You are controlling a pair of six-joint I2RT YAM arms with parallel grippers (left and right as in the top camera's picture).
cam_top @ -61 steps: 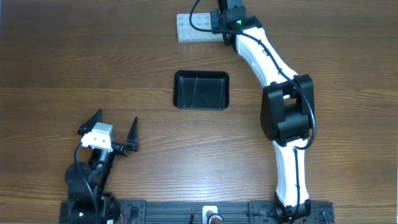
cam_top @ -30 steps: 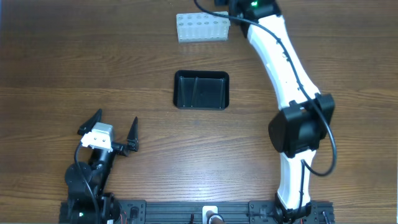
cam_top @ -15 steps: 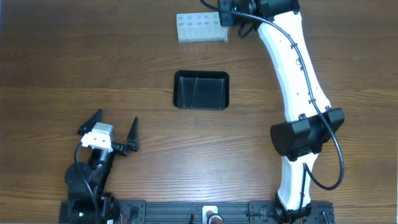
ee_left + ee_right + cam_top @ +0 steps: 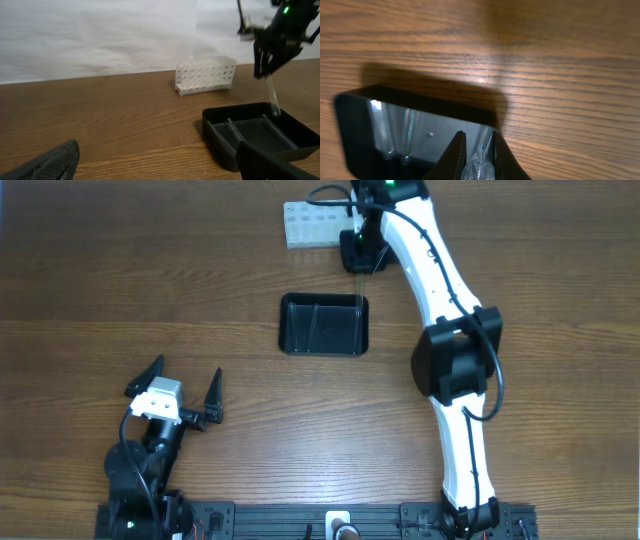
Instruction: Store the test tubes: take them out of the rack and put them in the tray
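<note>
**Worktop** (image 4: pixel 120 270): brown wood grain; carries everything listed below.

**Rack** (image 4: pixel 315 225): white block with rows of holes. It stands at the worktop's far edge, about midway along it. The left wrist view shows its holed side face.

**Tray** (image 4: pixel 323 325): black, rectangular and open-topped. It sits near the middle of the worktop, on the near side of the rack and apart from it. Long narrow shapes run along its floor; whether they are ribs or tubes cannot be told.

**Tube** (image 4: pixel 272 95): clear glass, one item, held by its upper end. It hangs close to upright over the tray's far right corner, with its lower end down at the level of the tray's rim. Whether it touches the tray cannot be told.

**Right gripper** (image 4: pixel 358 248): raised above the worktop, between the rack's right end and the tray's far right corner. Its fingers (image 4: pixel 456 150) are closed on the tube, one on each side of it.

**Left gripper** (image 4: pixel 186 373): raised, near the worktop's near left corner, well apart from tray and rack. Its fingers are spread wide and hold nothing.
</note>
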